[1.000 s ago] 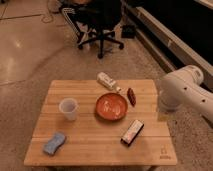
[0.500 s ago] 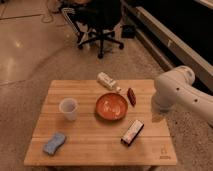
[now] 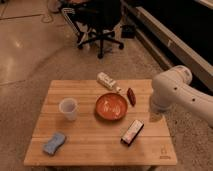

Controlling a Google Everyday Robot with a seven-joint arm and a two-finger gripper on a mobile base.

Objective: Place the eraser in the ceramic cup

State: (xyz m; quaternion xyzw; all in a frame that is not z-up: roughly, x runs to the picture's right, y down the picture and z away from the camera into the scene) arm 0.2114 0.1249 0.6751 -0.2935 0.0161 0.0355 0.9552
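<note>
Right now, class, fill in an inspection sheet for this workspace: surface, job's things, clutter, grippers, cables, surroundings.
Surface: wooden table.
Job's things: eraser lying front right; ceramic cup upright at left.
Clutter: orange-red bowl centre; blue sponge front left; white bottle lying at back; dark-red item beside bowl.
Grippers: gripper under the white arm at the table's right edge, apart from the eraser.
Cables: one on floor at back left.
Surroundings: office chair on floor behind.
</note>
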